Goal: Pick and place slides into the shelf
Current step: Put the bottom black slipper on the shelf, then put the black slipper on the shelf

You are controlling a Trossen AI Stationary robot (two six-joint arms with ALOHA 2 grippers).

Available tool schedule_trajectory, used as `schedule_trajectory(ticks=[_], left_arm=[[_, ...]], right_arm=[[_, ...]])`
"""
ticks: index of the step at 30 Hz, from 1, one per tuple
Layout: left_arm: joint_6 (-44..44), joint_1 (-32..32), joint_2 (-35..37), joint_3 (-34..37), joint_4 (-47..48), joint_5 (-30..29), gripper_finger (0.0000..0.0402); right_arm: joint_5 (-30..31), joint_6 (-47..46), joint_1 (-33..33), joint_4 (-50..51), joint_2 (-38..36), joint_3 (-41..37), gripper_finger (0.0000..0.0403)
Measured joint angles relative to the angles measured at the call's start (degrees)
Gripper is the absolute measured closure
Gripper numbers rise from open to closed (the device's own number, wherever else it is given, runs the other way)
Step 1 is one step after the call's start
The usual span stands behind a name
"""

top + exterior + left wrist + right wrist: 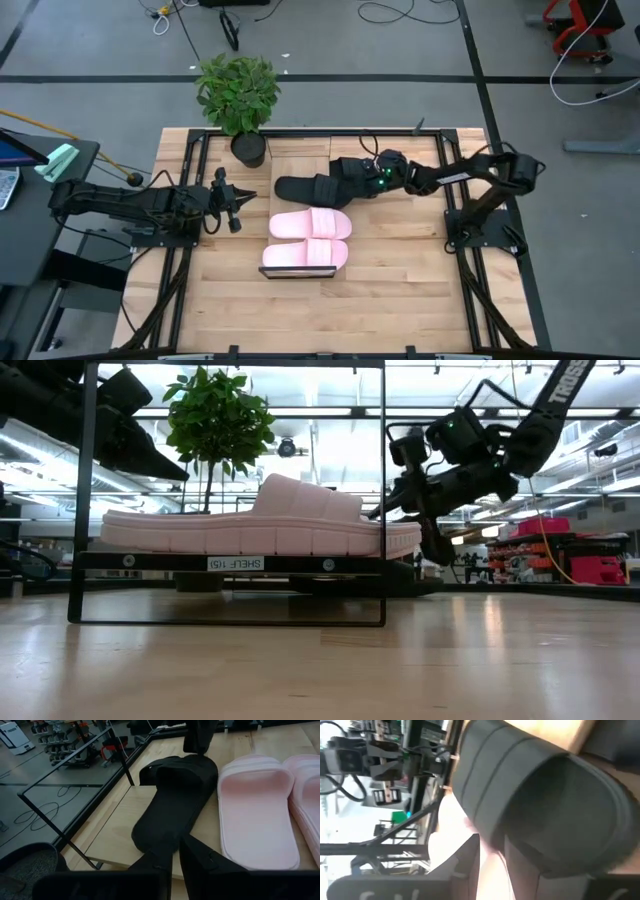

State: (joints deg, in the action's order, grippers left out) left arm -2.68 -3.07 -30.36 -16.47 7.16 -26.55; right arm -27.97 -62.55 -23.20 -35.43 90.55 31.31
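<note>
Right gripper [358,180] at black slide's [312,189] strap on shelf [300,272], apparently parted. Left gripper [238,203] beside shelf; opening unclear.

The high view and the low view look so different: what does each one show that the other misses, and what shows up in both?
Only the high view shows both pink slides lying side by side with the black slide beside them. Only the low view shows the shelf's front label and the room behind. Both share a pink slide on the shelf, the potted plant and both claws.
</note>
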Motion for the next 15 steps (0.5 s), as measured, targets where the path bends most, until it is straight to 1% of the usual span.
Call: schedule_trajectory(ticks=[3, 5, 7, 11, 13, 15], left_arm=[[0.00, 0.01, -0.01, 0.00, 0.13, 0.00, 0.0365], [0.00, 0.02, 0.00, 0.00, 0.13, 0.00, 0.0368], [0.00, 0.02, -0.01, 0.00, 0.20, 0.00, 0.0370], [0.00, 0.02, 0.01, 0.00, 0.22, 0.00, 0.0374], [0.00, 0.02, 0.00, 0.00, 0.22, 0.00, 0.0373], [-0.02, 0.01, 0.00, 0.00, 0.21, 0.00, 0.0369]], right_arm=[[0.14, 1.90, -0.04, 5.17, -3.41, 0.00, 0.0307], [1.72, 4.00, -0.51, 9.58, -6.26, 0.00, 0.0307], [4.83, 6.84, -1.88, 14.37, -9.68, 0.00, 0.0307], [13.15, 11.97, -5.36, 24.25, -16.00, 0.02, 0.0307], [15.10, 13.18, -7.36, 29.19, -17.86, 0.02, 0.0307], [15.53, 14.59, -9.36, 32.38, -18.25, 0.02, 0.0307]])
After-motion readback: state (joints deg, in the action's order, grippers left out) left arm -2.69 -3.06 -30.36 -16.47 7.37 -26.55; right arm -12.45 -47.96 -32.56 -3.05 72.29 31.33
